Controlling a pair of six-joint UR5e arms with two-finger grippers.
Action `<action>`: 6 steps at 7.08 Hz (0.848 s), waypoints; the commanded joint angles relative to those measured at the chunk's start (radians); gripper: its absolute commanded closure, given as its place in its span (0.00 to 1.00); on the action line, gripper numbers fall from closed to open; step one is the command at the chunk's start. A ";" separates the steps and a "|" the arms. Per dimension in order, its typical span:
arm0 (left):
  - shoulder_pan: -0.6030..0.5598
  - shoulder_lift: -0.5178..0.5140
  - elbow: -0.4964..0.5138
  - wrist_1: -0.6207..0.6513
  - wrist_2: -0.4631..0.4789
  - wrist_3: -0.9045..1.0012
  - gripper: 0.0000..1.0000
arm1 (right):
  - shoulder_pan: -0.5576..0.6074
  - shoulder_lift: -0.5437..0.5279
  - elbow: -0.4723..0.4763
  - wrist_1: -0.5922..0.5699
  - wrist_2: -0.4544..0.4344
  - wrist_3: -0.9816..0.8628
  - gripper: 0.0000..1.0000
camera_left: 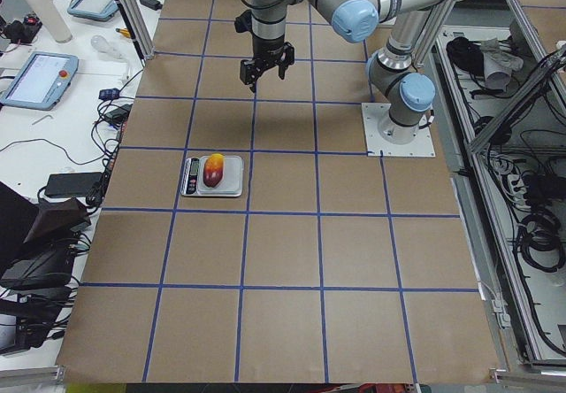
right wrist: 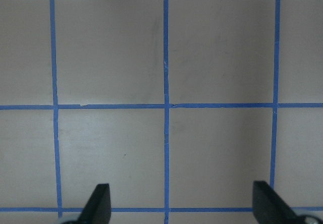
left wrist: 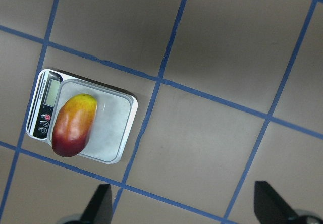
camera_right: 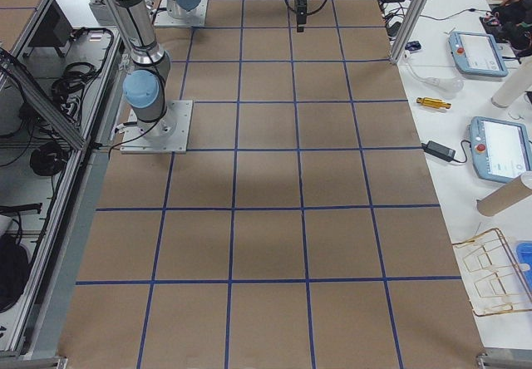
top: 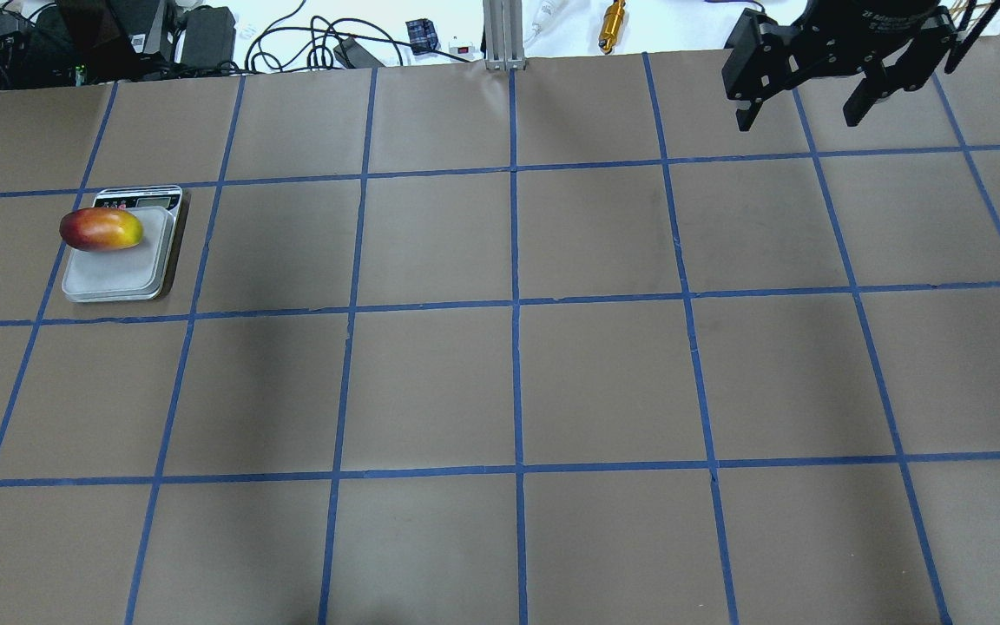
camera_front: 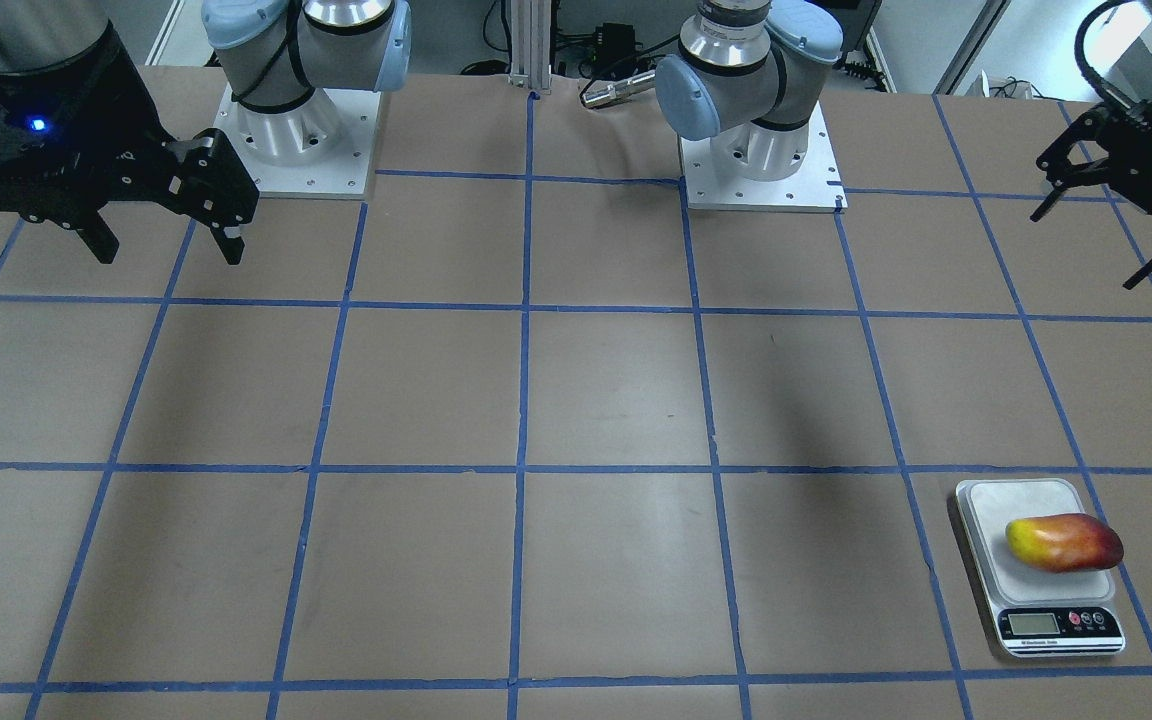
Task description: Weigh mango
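The mango [camera_front: 1064, 542], yellow at one end and red at the other, lies on its side on the platform of a small white kitchen scale [camera_front: 1018, 500], next to the display. It also shows in the overhead view [top: 101, 229] and in the left wrist view [left wrist: 73, 125], on the scale [left wrist: 115, 128]. My left gripper [camera_front: 1086, 250] hangs open and empty, high above the table and off to one side of the scale. My right gripper [top: 798, 120] is open and empty at the far right of the table, over bare paper [right wrist: 182, 204].
Brown paper with a blue tape grid [top: 514, 304] covers the table. The two arm bases [camera_front: 301, 140] [camera_front: 761, 160] stand at the robot's edge. Cables and a gold cylinder [top: 613, 19] lie beyond the far edge.
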 commanded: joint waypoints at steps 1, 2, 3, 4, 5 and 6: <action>-0.159 0.000 0.002 0.001 0.008 -0.338 0.00 | 0.000 0.001 0.000 0.000 0.001 0.000 0.00; -0.231 0.002 0.005 0.007 0.011 -0.446 0.00 | 0.000 0.000 0.000 0.000 0.001 0.000 0.00; -0.290 0.002 0.005 0.007 0.010 -0.576 0.00 | 0.000 0.000 0.000 0.000 0.001 0.000 0.00; -0.341 0.008 -0.003 0.000 0.008 -0.708 0.00 | 0.000 0.000 0.000 0.000 0.001 0.000 0.00; -0.382 0.006 -0.004 0.001 0.008 -0.796 0.00 | 0.000 0.000 0.000 0.000 0.001 0.000 0.00; -0.423 0.005 -0.004 -0.004 0.006 -0.914 0.00 | 0.000 0.000 0.000 0.000 0.001 0.000 0.00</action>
